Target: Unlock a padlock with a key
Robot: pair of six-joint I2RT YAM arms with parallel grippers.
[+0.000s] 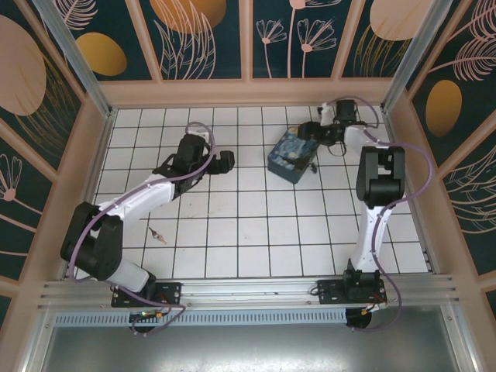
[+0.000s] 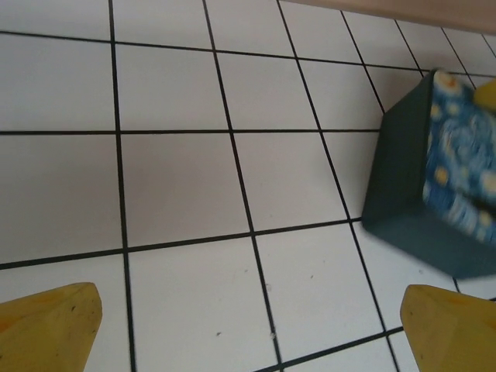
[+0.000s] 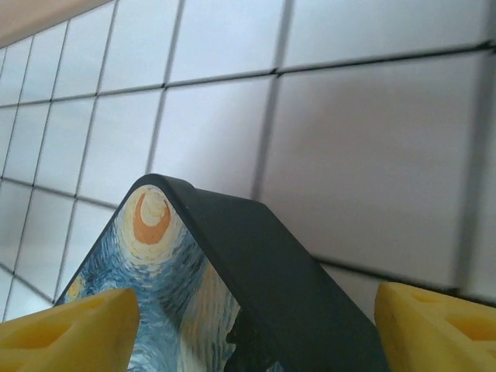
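1. Key [image 1: 157, 232]: a slim little thing lying flat on the white tiled floor [image 1: 256, 232] at lower left of the top view, well apart from everything else. It is too small to make out head from blade. I judge it light, stiff, thin and apt to skate on tile. It is best pinched across the head, with the blade left free.
2. Left gripper [image 1: 225, 161] [image 2: 248, 333]: left of centre, jaws wide with nothing between them and bare tile below.
3. Blue swirl-print box [image 1: 288, 153] [image 2: 403, 194] [image 3: 256, 256]: upper centre of the top view. It looks shut, and what it holds, if anything, is hidden.
4. Padlock [image 1: 312, 166]: seemingly the tiny dark speck just beside the box's right corner, though it is too small to be sure. I judge it rigid, dense for its size and likely to skid or twist. Grip the body's flat sides and keep the keyhole clear.
5. Right gripper [image 1: 308, 133] [image 3: 252, 333]: farthest, at upper right, over the box's far corner. Its fingers stand wide, one on each side of that corner. Whether they touch the box I cannot tell.
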